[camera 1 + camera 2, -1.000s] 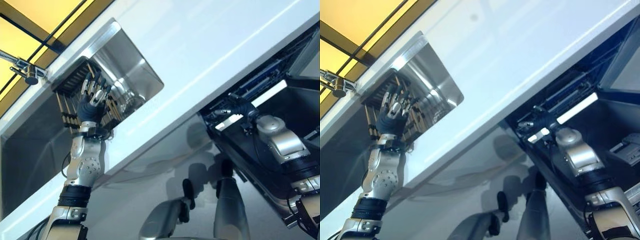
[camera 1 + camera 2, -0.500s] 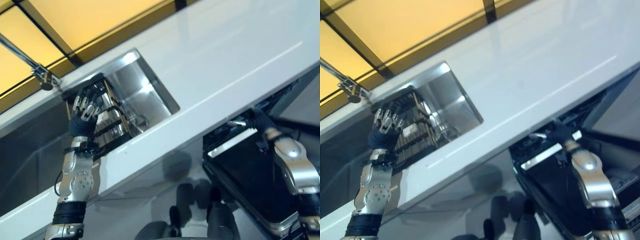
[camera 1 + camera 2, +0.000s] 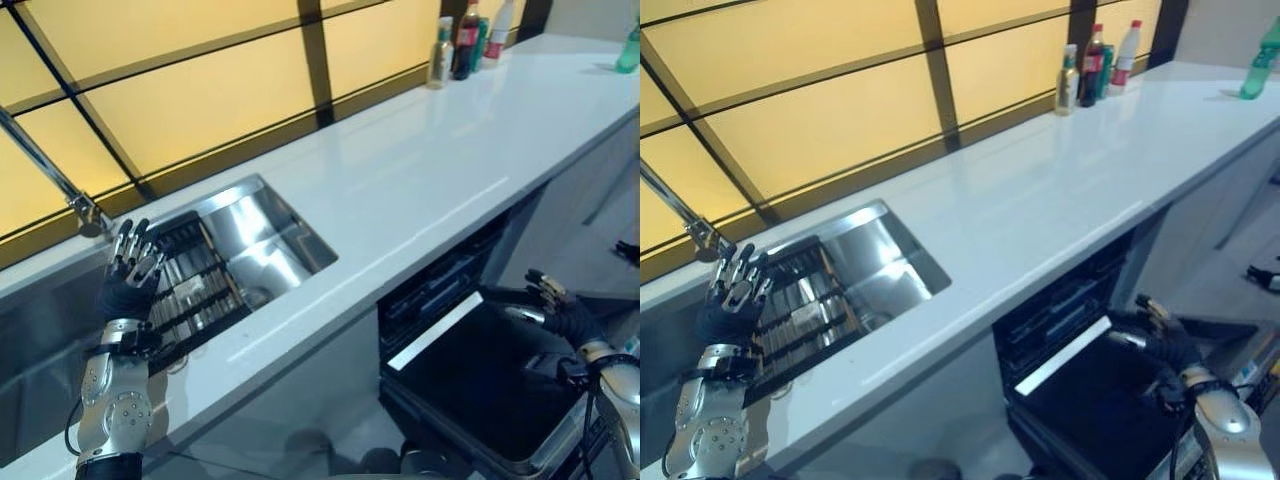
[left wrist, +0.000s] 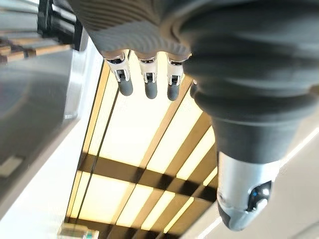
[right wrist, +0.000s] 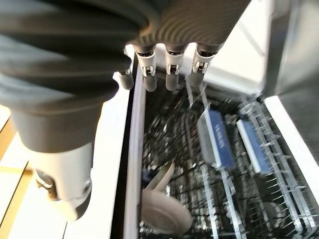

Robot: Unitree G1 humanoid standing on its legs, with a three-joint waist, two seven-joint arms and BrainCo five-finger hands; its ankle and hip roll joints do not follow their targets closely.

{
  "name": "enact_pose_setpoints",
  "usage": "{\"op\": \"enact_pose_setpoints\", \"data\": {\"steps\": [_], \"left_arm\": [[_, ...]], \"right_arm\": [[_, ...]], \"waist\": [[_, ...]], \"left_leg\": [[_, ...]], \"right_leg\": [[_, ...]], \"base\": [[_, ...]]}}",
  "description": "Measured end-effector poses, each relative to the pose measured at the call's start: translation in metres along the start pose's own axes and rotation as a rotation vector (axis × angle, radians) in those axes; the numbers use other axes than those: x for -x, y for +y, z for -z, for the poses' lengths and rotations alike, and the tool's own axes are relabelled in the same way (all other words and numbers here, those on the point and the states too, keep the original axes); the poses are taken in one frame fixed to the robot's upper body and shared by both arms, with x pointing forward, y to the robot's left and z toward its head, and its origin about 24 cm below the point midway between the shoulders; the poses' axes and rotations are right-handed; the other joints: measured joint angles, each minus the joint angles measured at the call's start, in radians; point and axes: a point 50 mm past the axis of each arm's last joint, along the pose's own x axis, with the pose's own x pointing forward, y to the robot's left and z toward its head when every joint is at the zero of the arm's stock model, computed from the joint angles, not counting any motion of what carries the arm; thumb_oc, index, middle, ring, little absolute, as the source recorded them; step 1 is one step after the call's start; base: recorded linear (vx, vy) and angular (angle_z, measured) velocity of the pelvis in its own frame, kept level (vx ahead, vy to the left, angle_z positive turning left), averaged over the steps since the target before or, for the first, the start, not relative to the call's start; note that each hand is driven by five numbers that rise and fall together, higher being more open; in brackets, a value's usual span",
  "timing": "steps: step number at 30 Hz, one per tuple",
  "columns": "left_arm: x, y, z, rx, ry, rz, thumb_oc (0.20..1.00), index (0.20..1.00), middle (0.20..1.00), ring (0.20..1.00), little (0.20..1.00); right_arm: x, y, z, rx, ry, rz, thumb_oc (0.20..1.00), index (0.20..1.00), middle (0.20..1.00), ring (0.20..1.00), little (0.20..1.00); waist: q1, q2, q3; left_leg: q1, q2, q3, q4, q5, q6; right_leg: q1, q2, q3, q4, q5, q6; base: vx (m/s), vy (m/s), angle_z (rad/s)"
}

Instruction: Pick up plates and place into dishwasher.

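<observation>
A pale round item with a handle lies in the open dishwasher's wire rack (image 5: 239, 164), seen past my right hand's straight fingers (image 5: 171, 74). My right hand (image 3: 560, 308) hovers open over the outer part of the lowered dishwasher door (image 3: 470, 375), holding nothing. My left hand (image 3: 128, 285) is raised, open and empty, its fingers (image 4: 147, 82) straight, beside the dark slatted rack (image 3: 195, 290) that lies in the steel sink (image 3: 265, 225). I cannot make out any plate in the sink rack.
A long white counter (image 3: 430, 170) runs from the sink to the far right. A faucet (image 3: 60, 180) leans over the sink's left end. Three bottles (image 3: 1095, 60) stand at the back by the window, and a green bottle (image 3: 1257, 75) sits at the far right.
The camera has swung and levelled, so the whole picture shifted. My right hand has drawn back from the dishwasher's opening to above the door. My left hand stays raised by the sink rack.
</observation>
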Motion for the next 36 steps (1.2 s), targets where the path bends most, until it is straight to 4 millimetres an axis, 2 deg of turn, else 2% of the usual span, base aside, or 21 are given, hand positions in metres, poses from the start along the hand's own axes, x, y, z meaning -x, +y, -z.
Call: {"op": "enact_pose_setpoints", "data": {"steps": [3, 7, 11, 16, 19, 23, 27, 31, 34, 36], "left_arm": [[0.003, 0.004, -0.001, -0.006, 0.002, -0.01, 1.0, 1.0, 1.0, 1.0, 1.0], [0.009, 0.011, 0.001, -0.013, 0.011, -0.039, 1.0, 1.0, 1.0, 1.0, 1.0], [0.012, 0.017, 0.004, -0.017, 0.007, -0.069, 1.0, 1.0, 1.0, 1.0, 1.0], [0.013, 0.015, 0.008, 0.007, 0.005, -0.093, 1.0, 1.0, 1.0, 1.0, 1.0], [0.013, 0.014, 0.011, 0.021, 0.007, -0.111, 1.0, 1.0, 1.0, 1.0, 1.0], [0.014, 0.015, 0.015, 0.039, 0.027, -0.127, 1.0, 1.0, 1.0, 1.0, 1.0], [0.018, 0.019, 0.027, 0.053, 0.074, -0.17, 1.0, 1.0, 1.0, 1.0, 1.0], [0.011, 0.002, 0.043, 0.093, 0.127, -0.126, 1.0, 1.0, 1.0, 1.0, 1.0], [0.003, -0.01, 0.05, 0.105, 0.145, -0.105, 1.0, 1.0, 1.0, 1.0, 1.0], [0.0, -0.017, 0.056, 0.11, 0.166, -0.102, 1.0, 1.0, 1.0, 1.0, 1.0]], "right_arm": [[0.007, -0.012, 0.006, 0.001, 0.012, 0.158, 1.0, 1.0, 1.0, 1.0, 1.0], [0.018, -0.034, 0.009, 0.015, 0.014, 0.494, 1.0, 1.0, 1.0, 1.0, 1.0], [0.032, -0.048, 0.03, 0.03, 0.095, 0.793, 1.0, 1.0, 1.0, 1.0, 1.0], [0.045, -0.047, 0.056, 0.015, 0.208, 1.029, 1.0, 1.0, 1.0, 1.0, 1.0], [0.045, -0.045, 0.063, 0.018, 0.24, 1.076, 1.0, 1.0, 1.0, 1.0, 1.0], [0.046, -0.045, 0.07, 0.025, 0.276, 1.081, 1.0, 1.0, 1.0, 1.0, 1.0], [0.031, -0.03, 0.084, 0.025, 0.343, 1.02, 1.0, 1.0, 1.0, 1.0, 1.0], [0.022, -0.027, 0.079, -0.03, 0.291, 1.008, 1.0, 1.0, 1.0, 1.0, 1.0], [0.017, -0.04, 0.069, -0.018, 0.228, 1.042, 1.0, 1.0, 1.0, 1.0, 1.0], [0.009, -0.056, 0.055, -0.022, 0.165, 1.101, 1.0, 1.0, 1.0, 1.0, 1.0]], "waist": [[-0.024, 0.005, -0.003], [-0.055, 0.032, -0.014], [-0.081, 0.079, -0.015], [-0.108, 0.147, 0.013], [-0.107, 0.179, 0.028], [-0.105, 0.202, 0.044], [-0.103, 0.218, 0.065], [-0.107, 0.228, 0.087], [-0.108, 0.228, 0.127], [-0.109, 0.244, 0.153]], "left_leg": [[0.012, -0.001, 0.011, -0.003, -0.001, -0.001], [0.015, -0.007, 0.037, -0.015, -0.001, 0.001], [0.014, -0.02, 0.07, -0.019, -0.007, 0.01], [0.013, -0.04, 0.091, -0.016, -0.014, 0.021], [0.014, -0.057, 0.107, -0.01, -0.02, 0.029], [0.012, -0.086, 0.112, 0.037, -0.046, 0.038], [-0.018, -0.107, 0.151, 0.107, -0.096, 0.048], [-0.105, -0.118, 0.168, 0.225, -0.146, 0.048], [-0.163, -0.123, 0.17, 0.319, -0.186, 0.056], [-0.232, -0.124, 0.177, 0.398, -0.222, 0.064]], "right_leg": [[0.0, 0.008, 0.018, 0.003, 0.0, 0.0], [-0.018, 0.013, 0.048, 0.007, 0.004, 0.004], [-0.043, 0.009, 0.083, 0.02, 0.001, 0.007], [-0.071, -0.004, 0.106, 0.054, -0.008, 0.021], [-0.095, -0.019, 0.121, 0.097, -0.029, 0.024], [-0.131, -0.05, 0.128, 0.181, -0.07, 0.034], [-0.185, -0.099, 0.122, 0.259, -0.091, 0.039], [-0.259, -0.127, 0.129, 0.318, -0.1, 0.038], [-0.31, -0.132, 0.159, 0.368, -0.11, 0.04], [-0.368, -0.145, 0.168, 0.403, -0.111, 0.041]], "base": [[0.0, 0.069, -0.16], [0.01, 0.147, -0.21], [0.02, 0.132, -0.23], [0.02, 0.111, -0.13], [0.07, 0.11, -0.09], [0.03, 0.089, -0.03], [0.02, 0.035, -0.31], [-0.07, 0.011, -0.16], [-0.12, 0.026, -0.12], [-0.11, -0.014, -0.22]]}}
